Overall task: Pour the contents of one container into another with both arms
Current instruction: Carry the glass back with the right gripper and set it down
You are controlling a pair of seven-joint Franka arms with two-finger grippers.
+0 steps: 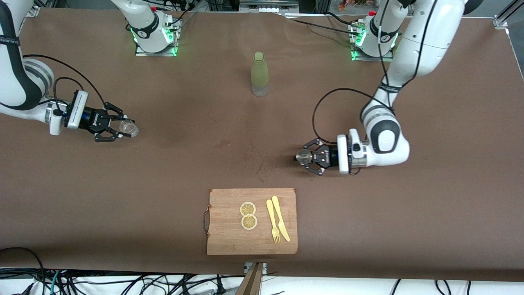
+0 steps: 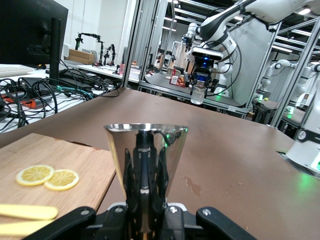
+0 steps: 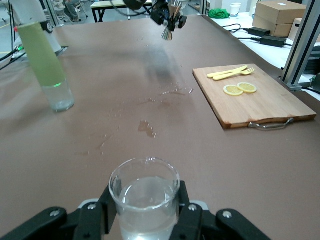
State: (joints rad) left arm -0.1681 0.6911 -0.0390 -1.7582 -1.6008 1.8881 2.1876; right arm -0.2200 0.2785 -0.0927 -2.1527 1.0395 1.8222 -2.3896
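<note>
Steel jigger [image 1: 303, 156], one, clamped in left hand [image 1: 308, 157]; one glass cup [image 1: 129, 128] clamped in right hand [image 1: 116, 127]. Two lemon slices [image 1: 248, 215], one bottle [image 1: 259, 74]. No legible labels.

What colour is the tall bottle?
The bottle is pale olive-green with a clear base, seen best in the right wrist view.

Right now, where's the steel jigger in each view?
Front view: jigger in the left tool, over bare table, above the cutting board.
Left wrist view: centre foreground, upright, clamped.
Right wrist view: small, at the top edge.
Shared landmark: the cutting board with lemon slices.
</note>
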